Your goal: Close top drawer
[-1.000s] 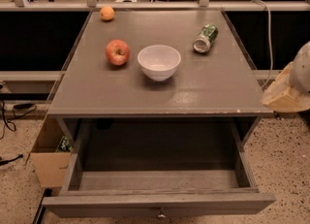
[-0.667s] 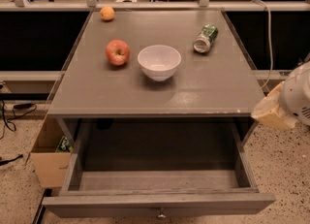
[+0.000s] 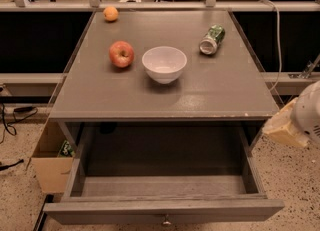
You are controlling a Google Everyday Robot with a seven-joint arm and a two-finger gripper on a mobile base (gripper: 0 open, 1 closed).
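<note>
Top drawer (image 3: 165,186) is pulled well out from under the front edge of the bench (image 3: 150,97) and looks empty inside. No shift in it over the last second, so closing hasn't started. What did change: the gripper (image 3: 281,129) has dropped from beside the bench's right edge to just off the front-right corner, still above top level and slightly further in toward the drawer's right wall. Still apart from it, no contact that I can see. Claw state: can't tell from this view. I read this as an approach, lining up to get onto the drawer front. Drawer's long axis runs left-right, parallel to the bench's front edge. Its flat front faces away from the bench, toward the camera, with the knob (image 3: 166,220) at centre, just in view. Travel is square to that axis, toward the back edge, so the push wants to land on the front face near the knob. Off-centre from the right, I'd expect it to rack. Apple (image 3: 121,54), bowl (image 3: 164,64), can (image 3: 212,40) and orange (image 3: 110,13) sit on the top, out of the way.
</note>
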